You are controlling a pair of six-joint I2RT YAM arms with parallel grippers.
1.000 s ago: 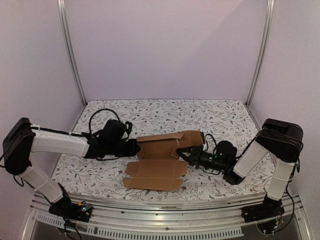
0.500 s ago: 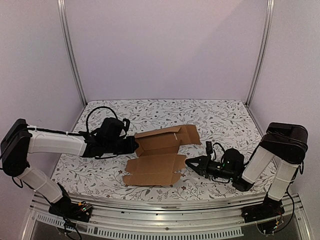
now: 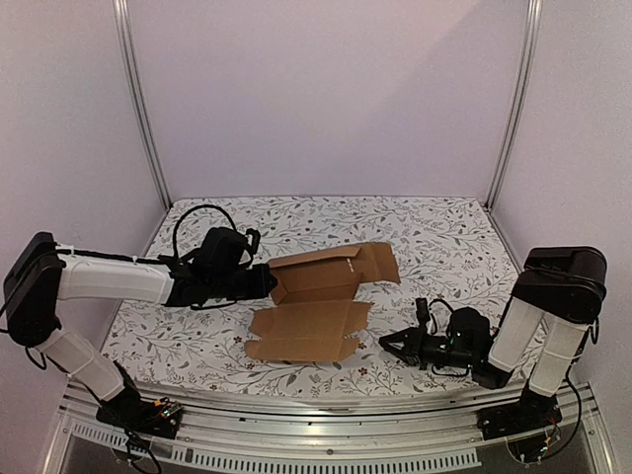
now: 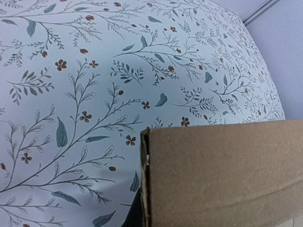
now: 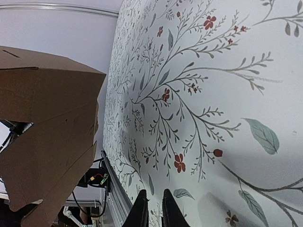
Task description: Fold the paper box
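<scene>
Tools first: the left tool (image 3: 265,283) is clenched on the box (image 3: 316,306) at its 9 o'clock edge, rear panel tipped up. The right tool (image 3: 387,343), nearly closed and holding nothing, has let go and backed off to the box's 4 o'clock, so one side is unsupported. Box sits mid-table (image 3: 444,247), half-folded. Nothing blocks the way.
</scene>
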